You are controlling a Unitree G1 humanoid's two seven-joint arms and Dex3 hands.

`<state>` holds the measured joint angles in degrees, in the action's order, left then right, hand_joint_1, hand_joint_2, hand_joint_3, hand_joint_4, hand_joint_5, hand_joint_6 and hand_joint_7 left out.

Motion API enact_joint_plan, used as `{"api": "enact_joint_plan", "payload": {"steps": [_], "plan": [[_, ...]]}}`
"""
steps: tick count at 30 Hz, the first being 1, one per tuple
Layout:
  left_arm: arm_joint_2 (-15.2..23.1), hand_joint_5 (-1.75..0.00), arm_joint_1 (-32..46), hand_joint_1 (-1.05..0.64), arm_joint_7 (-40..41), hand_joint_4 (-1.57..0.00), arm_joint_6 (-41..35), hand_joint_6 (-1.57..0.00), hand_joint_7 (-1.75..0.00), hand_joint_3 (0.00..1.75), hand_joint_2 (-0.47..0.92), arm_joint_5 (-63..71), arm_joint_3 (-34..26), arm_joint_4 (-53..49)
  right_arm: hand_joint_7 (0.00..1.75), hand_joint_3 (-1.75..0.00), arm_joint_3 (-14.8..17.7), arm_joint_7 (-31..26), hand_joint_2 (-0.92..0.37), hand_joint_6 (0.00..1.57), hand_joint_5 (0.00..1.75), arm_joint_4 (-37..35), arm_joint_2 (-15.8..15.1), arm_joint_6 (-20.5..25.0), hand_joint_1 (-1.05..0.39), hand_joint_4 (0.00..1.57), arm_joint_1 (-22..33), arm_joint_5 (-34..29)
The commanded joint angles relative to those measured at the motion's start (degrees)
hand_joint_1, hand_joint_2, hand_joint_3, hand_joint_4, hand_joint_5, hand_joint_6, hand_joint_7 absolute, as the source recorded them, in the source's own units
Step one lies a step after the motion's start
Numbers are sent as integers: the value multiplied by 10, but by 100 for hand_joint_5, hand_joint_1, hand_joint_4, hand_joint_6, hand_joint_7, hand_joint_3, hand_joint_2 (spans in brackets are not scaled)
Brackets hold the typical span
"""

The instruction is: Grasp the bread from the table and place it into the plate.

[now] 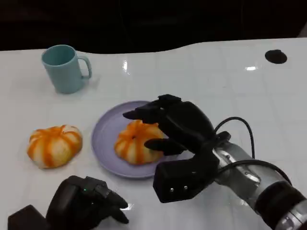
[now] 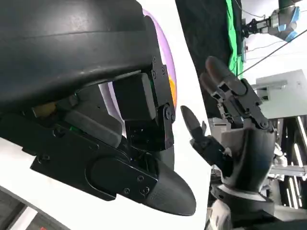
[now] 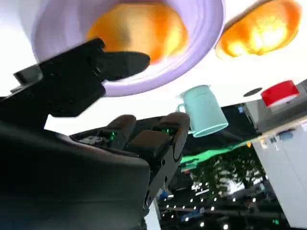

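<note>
- White tabletop (image 1: 216, 76) fills my head view, and on it I see a lilac plate (image 1: 103, 136) with one orange-striped bun (image 1: 134, 143) lying inside it.
- My right hand (image 1: 175, 127) hangs over the right side of that plate, its fingers spread above and beside the bun; I see no finger closed around the bun, so I read this hand as released.
- A second bun (image 1: 53, 145) of the same kind lies on the bare table just left of the plate, apart from its rim.
- My left hand (image 1: 84, 203) rests low at the near edge, in front of the second bun and apart from it, with its fingers curled inward on nothing.
- A pale teal mug (image 1: 64, 68) stands upright far back on the left, handle to the right, and a small black disc (image 1: 276, 56) lies at the far right of the table.
- From the left wrist I see the left hand's black shell (image 2: 96, 143) up close, a sliver of the plate's rim (image 2: 165, 52) with a streak of orange beside it, and my right hand (image 2: 230, 120) standing with fingers apart.
- From the right wrist I see the plated bun (image 3: 139, 26) in the plate (image 3: 201, 52), black fingers (image 3: 120, 62) reaching across the rim without clasping it, the second bun (image 3: 261, 28) outside the plate, and the mug (image 3: 204, 110) beyond.
</note>
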<state>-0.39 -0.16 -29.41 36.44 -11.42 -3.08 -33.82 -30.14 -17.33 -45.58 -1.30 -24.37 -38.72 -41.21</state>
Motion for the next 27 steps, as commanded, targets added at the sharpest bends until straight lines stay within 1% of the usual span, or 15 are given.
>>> {"api": "enact_joint_plan", "payload": {"steps": [1,5,6,9,11,15,18,20,22,25,27], "plan": [[8,-63,2,-105,3,-145,1,-157,-23,0,89,-1,-2,-1,0,-4,12,34,-92,43,53,55,-26,15,-37,0,36,19],[7,-63,-1,-105,-1,-145,1,-157,-23,0,89,-4,-3,-5,0,-6,23,56,-92,44,55,105,-43,17,-38,1,68,34],[7,-63,-1,-105,0,-145,2,-157,-23,0,89,-4,-3,-5,0,-6,29,58,-92,44,55,122,-52,7,-39,1,81,42],[6,-63,-1,-105,3,-145,1,-157,-23,0,89,-3,-3,-4,2,-6,52,69,-92,48,59,169,-74,-18,-36,7,119,74],[6,-63,-1,-105,1,-145,3,-157,-23,0,89,-4,-3,-5,3,-6,66,78,-92,50,62,190,-81,-29,-35,13,138,96],[7,-63,-2,-105,2,-146,3,-157,-23,0,89,-2,-4,-7,5,-7,96,110,-92,55,65,228,-96,-59,-29,21,180,156],[7,-63,-3,-105,1,-146,4,-157,-23,0,90,-2,-4,-8,7,-8,120,136,-92,60,67,244,-107,-97,-24,28,210,208],[7,-63,-4,-105,1,-146,4,-157,-23,0,90,-2,-4,-9,9,-10,133,156,-92,63,70,251,-110,-114,-20,36,225,240],[7,-63,-4,-105,4,-146,4,-157,-23,0,90,1,-4,-9,9,-14,144,189,-92,65,72,274,-115,-103,-20,40,246,276],[7,-63,-4,-105,4,-145,3,-157,-23,0,90,0,-4,-10,10,-17,161,238,-91,69,73,321,-120,-63,-22,46,282,329],[7,-63,-5,-105,4,-145,4,-157,-23,0,90,0,-4,-11,11,-17,172,263,-90,71,75,344,-122,-49,-22,49,303,360]]}}
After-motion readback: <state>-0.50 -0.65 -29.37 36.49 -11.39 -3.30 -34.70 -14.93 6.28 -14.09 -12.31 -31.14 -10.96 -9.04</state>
